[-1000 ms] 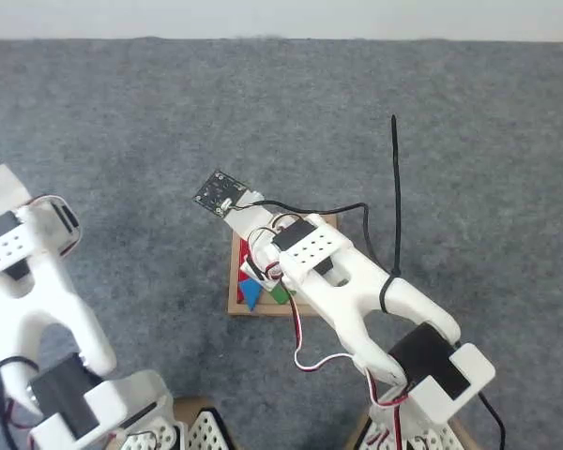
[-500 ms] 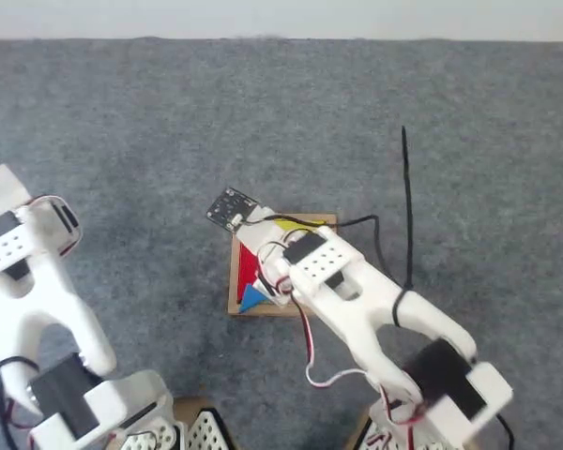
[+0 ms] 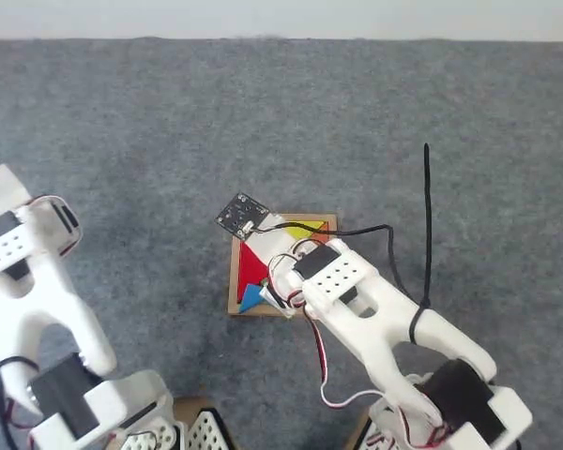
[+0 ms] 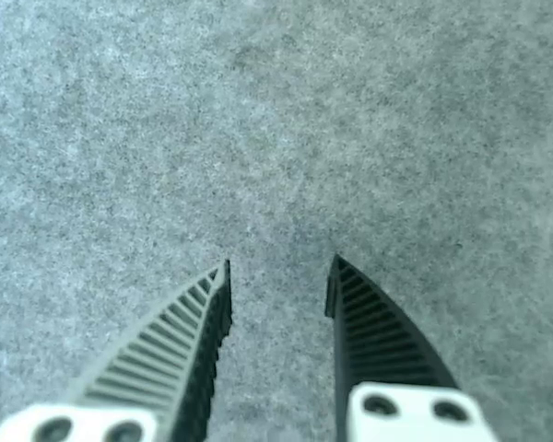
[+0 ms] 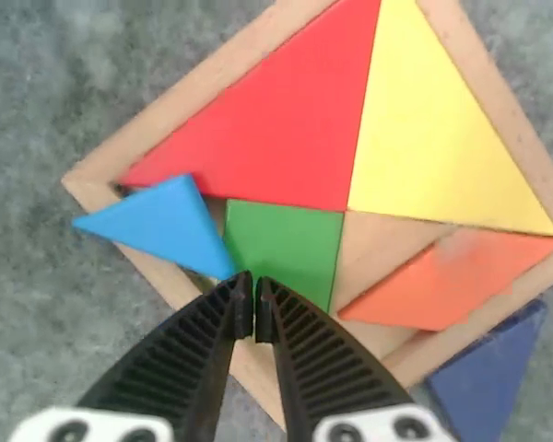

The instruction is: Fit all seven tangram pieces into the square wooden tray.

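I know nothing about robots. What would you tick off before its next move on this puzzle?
1. right gripper empty: ok, shut on nothing, by the green square.
2. light blue triangle seated: not ok, it overhangs the tray rim.
3. dark blue triangle in the tray: not ok, it lies outside.
4. Bare slot between green square and orange piece free: ok.
5. All seven pieces accounted for: cannot tell, I count six.
6. left gripper out of the way: ok, open over carpet.
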You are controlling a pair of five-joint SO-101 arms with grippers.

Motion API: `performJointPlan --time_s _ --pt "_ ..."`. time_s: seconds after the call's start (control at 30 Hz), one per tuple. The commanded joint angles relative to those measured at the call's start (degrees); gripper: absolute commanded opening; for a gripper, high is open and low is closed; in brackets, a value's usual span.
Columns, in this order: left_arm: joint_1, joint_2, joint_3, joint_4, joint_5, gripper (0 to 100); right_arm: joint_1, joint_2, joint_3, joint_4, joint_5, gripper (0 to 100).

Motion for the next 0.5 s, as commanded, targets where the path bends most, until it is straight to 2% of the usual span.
performJointPlan --time_s 0.0,0.17,0.47 --pt "0.0 -1.7 -2.9 0.4 -0.1 17 -4.7 -6.0 0.8 0.8 -1.7 0.7" --pt "0.0 -1.7 -2.9 0.4 -0.1 17 -7.6 -10.5 3.3 1.6 -2.0 0.7" --pt "0.0 -1.7 -2.9 0.4 -0.1 17 -9.2 -5.7 3.3 -1.1 -2.1 0.7"
